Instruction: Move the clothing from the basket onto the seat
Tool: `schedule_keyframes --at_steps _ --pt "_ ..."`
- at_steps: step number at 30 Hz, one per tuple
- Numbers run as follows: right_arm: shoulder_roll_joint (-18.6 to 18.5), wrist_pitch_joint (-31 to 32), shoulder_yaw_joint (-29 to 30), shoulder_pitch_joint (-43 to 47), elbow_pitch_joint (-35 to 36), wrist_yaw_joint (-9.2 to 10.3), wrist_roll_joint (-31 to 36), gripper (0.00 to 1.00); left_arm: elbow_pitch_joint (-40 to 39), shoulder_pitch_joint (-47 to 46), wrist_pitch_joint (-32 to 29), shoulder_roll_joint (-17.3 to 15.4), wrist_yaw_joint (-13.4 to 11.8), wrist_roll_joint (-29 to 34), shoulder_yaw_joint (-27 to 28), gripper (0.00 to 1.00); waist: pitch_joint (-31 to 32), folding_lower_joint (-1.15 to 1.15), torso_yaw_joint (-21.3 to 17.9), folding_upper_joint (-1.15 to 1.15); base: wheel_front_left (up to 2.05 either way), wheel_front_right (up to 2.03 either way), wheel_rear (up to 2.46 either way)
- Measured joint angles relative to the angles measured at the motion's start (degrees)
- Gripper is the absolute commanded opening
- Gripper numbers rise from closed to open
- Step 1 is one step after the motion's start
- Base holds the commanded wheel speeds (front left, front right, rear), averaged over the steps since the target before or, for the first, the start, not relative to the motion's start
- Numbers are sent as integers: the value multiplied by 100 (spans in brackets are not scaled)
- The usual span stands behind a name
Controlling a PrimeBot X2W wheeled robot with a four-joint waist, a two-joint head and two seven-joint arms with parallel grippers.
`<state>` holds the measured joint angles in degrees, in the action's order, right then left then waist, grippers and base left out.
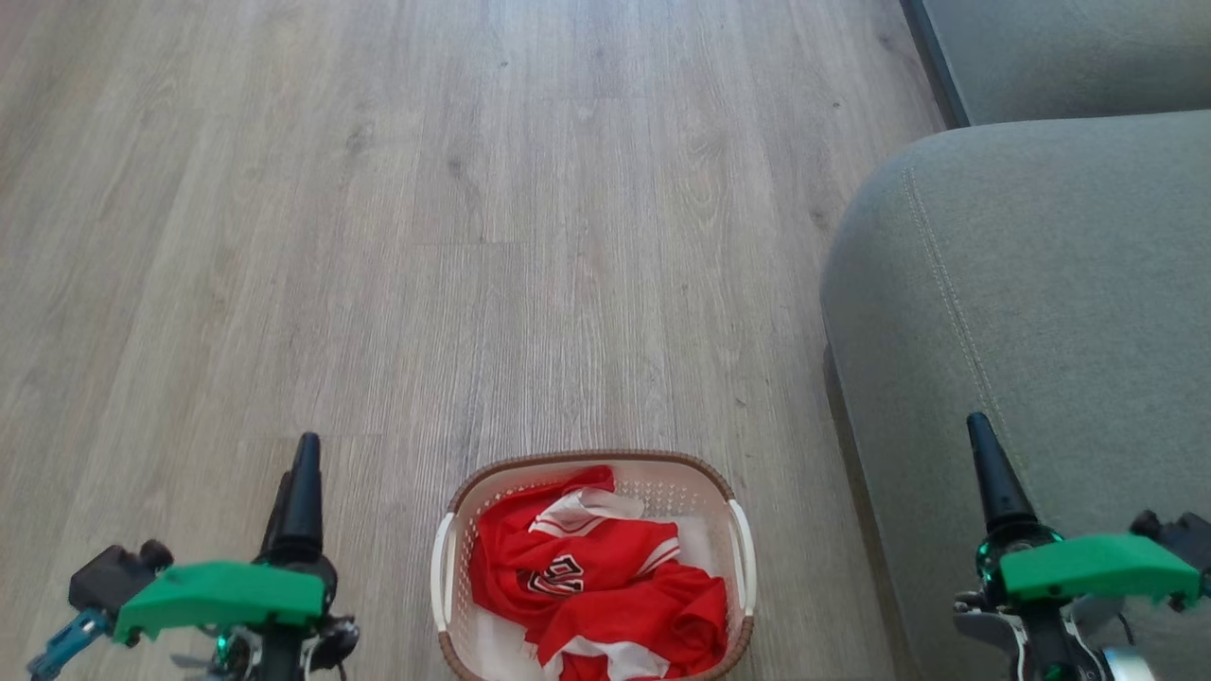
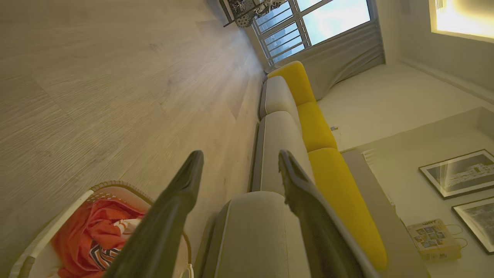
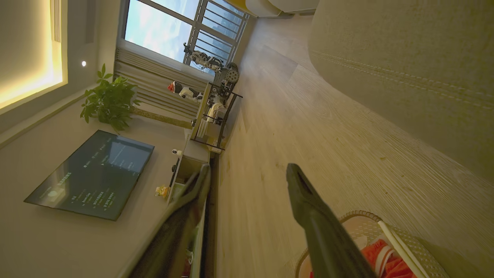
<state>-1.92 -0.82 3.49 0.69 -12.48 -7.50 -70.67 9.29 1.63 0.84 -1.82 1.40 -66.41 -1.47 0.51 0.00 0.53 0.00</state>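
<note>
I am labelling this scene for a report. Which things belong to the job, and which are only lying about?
For the job:
- clothing, still in the basket
- basket
- seat

Only lying about:
- floor
- television
- plant
- framed pictures
- yellow cushions

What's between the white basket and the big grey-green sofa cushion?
Nothing: in the head view, only bare grey wood-look floor separates the cream perforated plastic basket from the grey-green fabric seat cushion.
</note>
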Motion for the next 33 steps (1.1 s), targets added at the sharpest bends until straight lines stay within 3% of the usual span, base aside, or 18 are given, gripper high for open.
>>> schedule_keyframes --at_steps 14,33 --pt "-1 -237 -202 21 157 0 1314 100 -143 208 240 -3 -202 1421 -222 100 25 0 21 0 0 0 0" --pt "-5 -549 -371 140 244 0 2602 100 -300 400 547 -10 -454 2876 -411 100 59 0 52 0 0 0 0"
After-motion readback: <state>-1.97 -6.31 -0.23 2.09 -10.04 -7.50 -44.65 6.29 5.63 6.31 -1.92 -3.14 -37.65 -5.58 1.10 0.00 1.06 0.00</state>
